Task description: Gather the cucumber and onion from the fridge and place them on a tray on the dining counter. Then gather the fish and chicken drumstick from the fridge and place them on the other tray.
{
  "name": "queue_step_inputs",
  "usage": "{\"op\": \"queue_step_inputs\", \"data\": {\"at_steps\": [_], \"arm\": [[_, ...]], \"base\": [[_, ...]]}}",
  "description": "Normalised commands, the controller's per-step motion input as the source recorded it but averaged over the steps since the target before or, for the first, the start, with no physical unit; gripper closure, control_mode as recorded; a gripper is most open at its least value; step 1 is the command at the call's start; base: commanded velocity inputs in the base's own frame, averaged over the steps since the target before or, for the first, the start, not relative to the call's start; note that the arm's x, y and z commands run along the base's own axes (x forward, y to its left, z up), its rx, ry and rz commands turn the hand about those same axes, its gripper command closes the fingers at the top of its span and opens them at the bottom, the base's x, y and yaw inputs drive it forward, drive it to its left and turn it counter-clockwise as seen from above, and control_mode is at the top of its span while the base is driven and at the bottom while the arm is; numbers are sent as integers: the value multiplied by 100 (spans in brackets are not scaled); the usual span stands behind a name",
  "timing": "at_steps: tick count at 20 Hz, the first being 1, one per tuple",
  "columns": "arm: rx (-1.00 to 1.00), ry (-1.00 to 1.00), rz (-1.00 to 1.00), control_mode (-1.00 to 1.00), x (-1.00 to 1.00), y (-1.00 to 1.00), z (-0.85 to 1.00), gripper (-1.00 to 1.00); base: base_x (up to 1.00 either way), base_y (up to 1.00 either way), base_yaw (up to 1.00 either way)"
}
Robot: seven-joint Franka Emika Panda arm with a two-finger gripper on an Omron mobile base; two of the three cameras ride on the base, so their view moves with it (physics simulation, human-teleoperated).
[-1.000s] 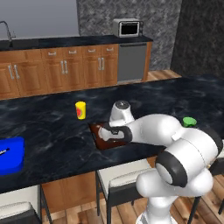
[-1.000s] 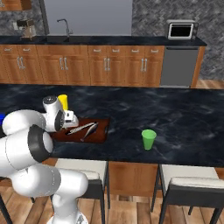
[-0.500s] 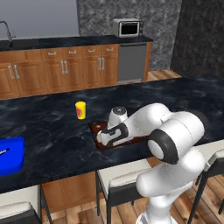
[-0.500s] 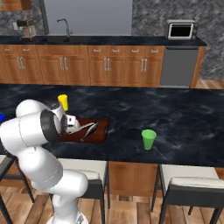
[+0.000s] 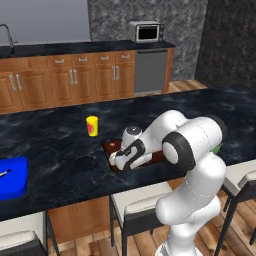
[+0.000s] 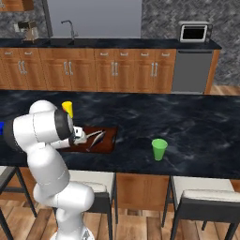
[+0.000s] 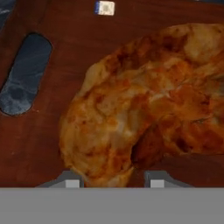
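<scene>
Chicken drumstick (image 7: 144, 109) on other tray (image 7: 39, 144): lumpy, probably light, slick; grip narrow end. Hand (image 7: 112, 177) apart, holding nothing.

lumpy chicken drumstick (image 7: 144, 105), wooden tray (image 7: 52, 144)

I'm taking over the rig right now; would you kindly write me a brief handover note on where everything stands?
Gripper: low over the dark reddish-brown tray, jaws apart at the chicken drumstick; whether they grip it cannot be told.
Drumstick lies on that tray's wood. The fish lies on the same tray.
Blue tray sits further left on the dining counter; its contents are too small to tell.
Left: confirm release, retract, check the blue tray.
</scene>
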Motion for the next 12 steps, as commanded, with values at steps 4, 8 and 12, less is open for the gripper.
{"op": "queue_step_inputs", "data": {"at_steps": [4,8,12], "arm": [[0,0,0,-100,0,0,8,-100],[0,2,0,-100,0,0,37,-100],[0,3,0,-100,-8,0,50,-100]], "base": [[0,0,0],[0,0,0],[0,0,0]]}}
